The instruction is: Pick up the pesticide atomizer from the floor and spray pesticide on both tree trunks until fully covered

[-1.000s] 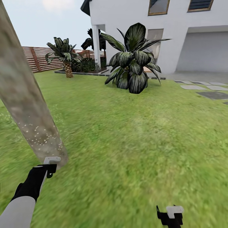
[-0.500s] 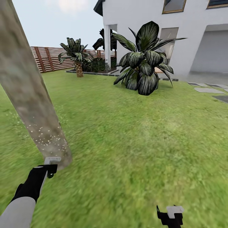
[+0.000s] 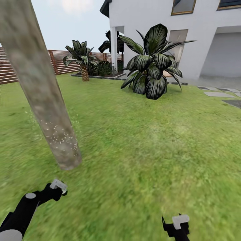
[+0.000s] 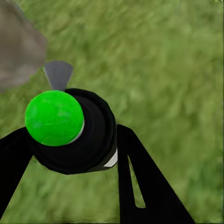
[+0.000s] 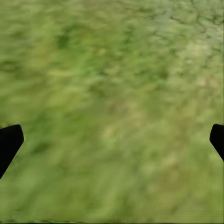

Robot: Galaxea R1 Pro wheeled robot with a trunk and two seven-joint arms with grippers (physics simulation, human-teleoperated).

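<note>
Pesticide atomizer (image 4: 77, 135) sits clamped between your left gripper's (image 4: 70, 154) black fingers, seen end-on in the left wrist view: a dark cylinder with a bright green dot on its cap and a small grey nozzle pointing toward the grass. In the head view the atomizer (image 3: 59, 186) is mostly hidden behind your left gripper (image 3: 55, 190), low at the left, hovering over the lawn (image 3: 144, 140) just short of the tree trunk (image 3: 43, 97).

That tree trunk is the nearest thing to you, a mottled tan-grey column leaning across the left of the head view, with pale speckles on its lower part; in the left wrist view the trunk (image 4: 18, 51) is a blurred grey mass just beside the nozzle. Behind it runs a brown slatted fence (image 3: 60, 62). Further right stand a small palm (image 3: 81, 58), a large striped-leaf plant (image 3: 152, 63) in the middle of the lawn, a white house (image 3: 197, 36) behind it, and grey stepping slabs (image 3: 219, 94) at the far right.

Your left arm (image 3: 20, 214) reaches up from the lower left corner, angled toward the trunk's base. Your right gripper (image 3: 177, 224) hangs low at the bottom right; in the right wrist view its black fingertips (image 5: 9, 142) stand wide apart over bare grass, holding nothing.
</note>
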